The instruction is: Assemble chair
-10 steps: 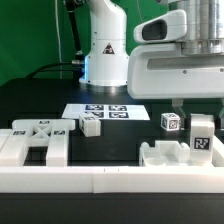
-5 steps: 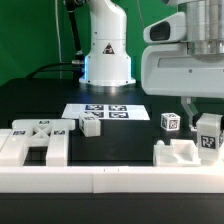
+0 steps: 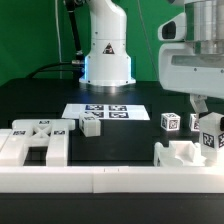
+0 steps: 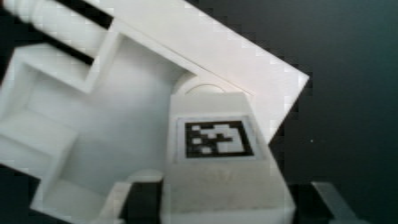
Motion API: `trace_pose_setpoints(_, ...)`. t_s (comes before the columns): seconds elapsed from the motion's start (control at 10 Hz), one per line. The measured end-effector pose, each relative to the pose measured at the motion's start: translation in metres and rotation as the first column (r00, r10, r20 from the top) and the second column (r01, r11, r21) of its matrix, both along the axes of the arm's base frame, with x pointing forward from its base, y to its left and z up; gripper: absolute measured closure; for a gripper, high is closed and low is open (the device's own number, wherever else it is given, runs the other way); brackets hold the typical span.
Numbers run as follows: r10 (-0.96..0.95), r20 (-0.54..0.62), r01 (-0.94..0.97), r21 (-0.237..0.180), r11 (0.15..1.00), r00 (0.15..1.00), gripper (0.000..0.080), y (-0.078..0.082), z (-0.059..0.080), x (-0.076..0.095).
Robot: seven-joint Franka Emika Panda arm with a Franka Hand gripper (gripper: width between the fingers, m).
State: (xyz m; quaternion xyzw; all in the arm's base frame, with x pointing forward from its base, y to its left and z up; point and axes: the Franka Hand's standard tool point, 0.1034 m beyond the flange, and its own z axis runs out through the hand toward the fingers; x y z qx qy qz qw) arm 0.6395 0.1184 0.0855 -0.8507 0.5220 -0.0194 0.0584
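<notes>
Exterior view: my gripper (image 3: 208,118) is pinching a white tagged chair leg (image 3: 211,137), which hangs upright right under the hand. The seat piece (image 3: 180,156) sits low, just beside the leg. A small tagged block (image 3: 170,122) is near the gripper too.

Wrist view: the leg (image 4: 217,140) is clamped between the fingers (image 4: 324,198), with the seat (image 4: 89,95) beneath it.

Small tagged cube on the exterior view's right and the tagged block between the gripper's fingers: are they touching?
Apart. The exterior view shows the block in front of the cube, which sits farther back on the table, so their sides do not meet.
</notes>
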Motion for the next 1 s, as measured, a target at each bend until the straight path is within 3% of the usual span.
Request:
trace_pose_setpoints(0.4,-0.277,-0.038,0.279,0.037,0.960,0.960,0.0508,0.0035,-0.0012,-0.0027)
trace_pose_setpoints(0.8,-0.576,-0.084,0.582,0.058,0.811,0.813,0.0508,0.0092,-0.0011,-0.0029)
trace_pose_setpoints(1.0,-0.636,-0.100,0.643,0.067,0.763,0.765,0.0508,0.0088,-0.0012,-0.0027)
